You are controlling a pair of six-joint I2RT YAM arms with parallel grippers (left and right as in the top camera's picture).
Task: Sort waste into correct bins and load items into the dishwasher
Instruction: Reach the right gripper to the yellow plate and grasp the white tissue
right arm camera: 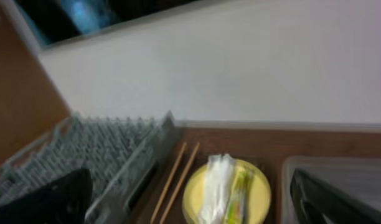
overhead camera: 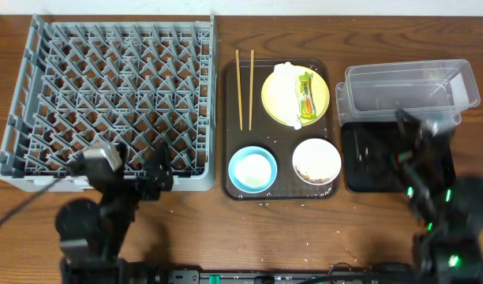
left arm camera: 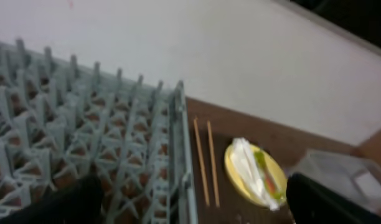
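The grey dishwasher rack (overhead camera: 107, 95) fills the left of the table. On a brown tray (overhead camera: 281, 189) lie two chopsticks (overhead camera: 245, 87), a yellow plate (overhead camera: 320, 106) carrying a white napkin (overhead camera: 285, 91) and a green-yellow wrapper (overhead camera: 307, 95), a light-blue bowl (overhead camera: 252, 169), and a white bowl (overhead camera: 316, 161) holding rice scraps. A clear tub (overhead camera: 407, 87) and a black tray (overhead camera: 376, 162) sit at the right. My left gripper (overhead camera: 161, 172) hangs open over the rack's near edge. My right gripper (overhead camera: 411, 134) is open above the bins, blurred. Both hold nothing.
In the left wrist view the rack's wall (left arm camera: 181, 155) runs beside the chopsticks (left arm camera: 206, 162) and the plate (left arm camera: 237, 171). The right wrist view looks at the plate (right arm camera: 259, 186), the napkin (right arm camera: 216, 180) and the tub's rim (right arm camera: 340, 168). A white wall stands behind.
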